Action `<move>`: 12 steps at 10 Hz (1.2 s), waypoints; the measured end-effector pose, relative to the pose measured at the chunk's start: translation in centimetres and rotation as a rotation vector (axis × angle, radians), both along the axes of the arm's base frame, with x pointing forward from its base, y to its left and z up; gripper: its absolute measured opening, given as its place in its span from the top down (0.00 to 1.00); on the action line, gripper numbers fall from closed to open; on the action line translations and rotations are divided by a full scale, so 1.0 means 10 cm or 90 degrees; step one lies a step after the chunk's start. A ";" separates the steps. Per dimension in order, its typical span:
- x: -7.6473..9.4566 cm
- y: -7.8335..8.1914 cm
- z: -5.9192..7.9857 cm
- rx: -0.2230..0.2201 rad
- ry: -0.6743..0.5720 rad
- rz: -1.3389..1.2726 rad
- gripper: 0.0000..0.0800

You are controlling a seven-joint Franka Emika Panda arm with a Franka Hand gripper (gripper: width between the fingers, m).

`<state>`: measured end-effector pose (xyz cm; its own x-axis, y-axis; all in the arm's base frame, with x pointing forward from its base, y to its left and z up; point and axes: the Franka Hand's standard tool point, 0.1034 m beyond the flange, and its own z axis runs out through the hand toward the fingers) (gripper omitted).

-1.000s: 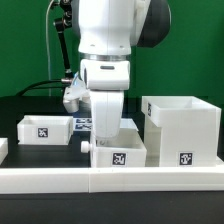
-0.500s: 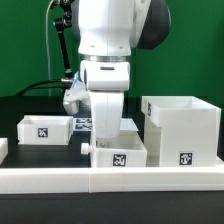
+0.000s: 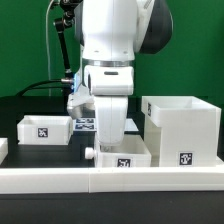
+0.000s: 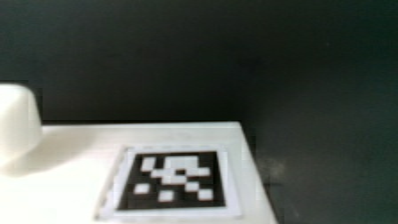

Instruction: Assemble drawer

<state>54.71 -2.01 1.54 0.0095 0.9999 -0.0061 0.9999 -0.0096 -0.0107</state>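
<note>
Two-finger gripper (image 3: 108,147) is down at the rear of the middle small white rectangular plastic tray (image 3: 138,157). Its tips are hidden by the tray wall, so can't tell the claw's width. Second small white tray (image 3: 43,129) sits apart on the exterior view's left. Large white cube-like hollow housing (image 3: 180,132) is just beside the middle tray on the right, inside not visible. Long low white border wall (image 3: 50,178) runs in front. Wrist view: blurred square marker (image 4: 173,182) on a white face.

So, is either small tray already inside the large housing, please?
No; the tray at the exterior view's left and the middle tray sit outside the housing.
</note>
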 end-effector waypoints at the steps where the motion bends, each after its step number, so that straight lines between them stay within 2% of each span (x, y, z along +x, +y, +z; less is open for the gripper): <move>1: -0.02 0.00 -0.01 0.000 0.002 -0.002 0.95; 12: -0.05 0.00 -0.01 0.000 0.005 -0.006 0.95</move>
<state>54.25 -2.05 1.44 0.0183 0.9998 -0.0059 0.9997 -0.0184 -0.0181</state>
